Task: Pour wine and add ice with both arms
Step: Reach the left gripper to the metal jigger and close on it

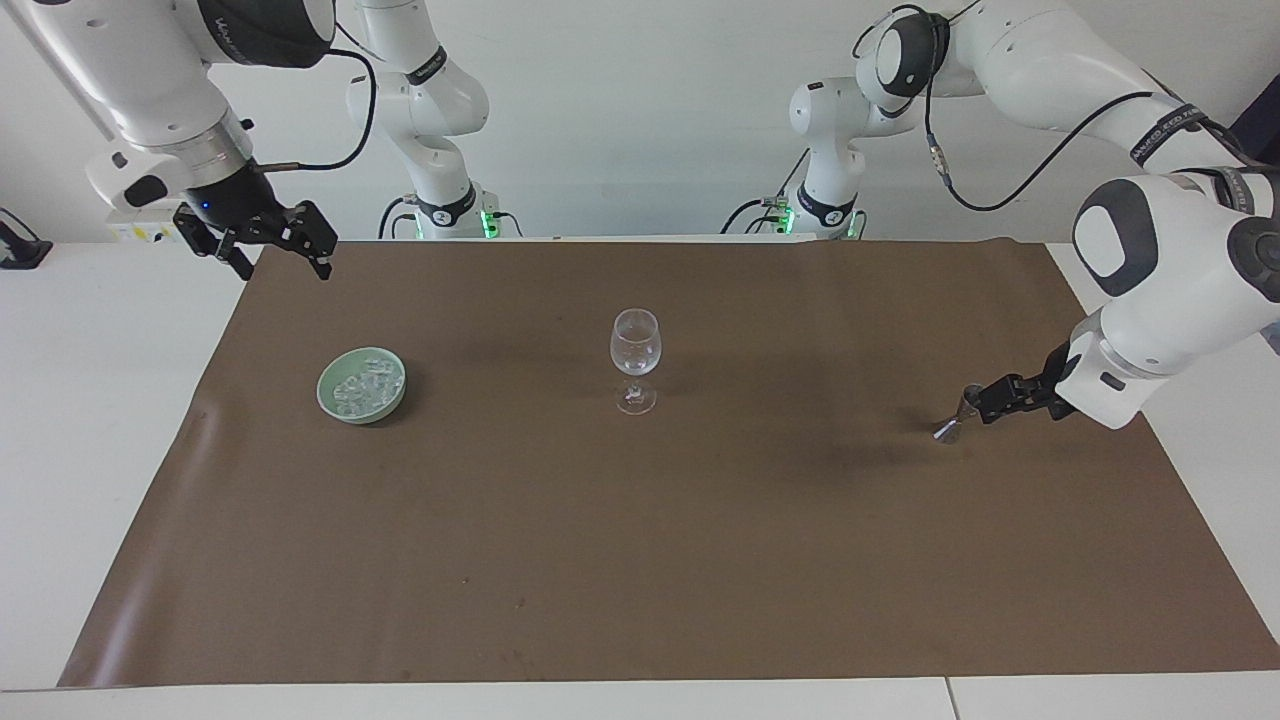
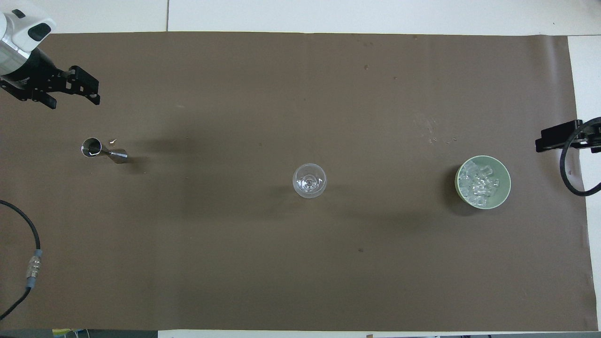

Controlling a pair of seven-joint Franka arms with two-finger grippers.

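Risk: tipping jigger point(image 1: 962, 414) at frame right, if left gripper point(image 1: 985, 405), open and empty, closing off-centre. Right gripper point(image 1: 268, 240) waiting open, upper left, above ice point(image 1: 364, 385).

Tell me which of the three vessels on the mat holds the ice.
The green bowl, at the right arm's end, holds the ice. The wine glass and metal jigger show none.
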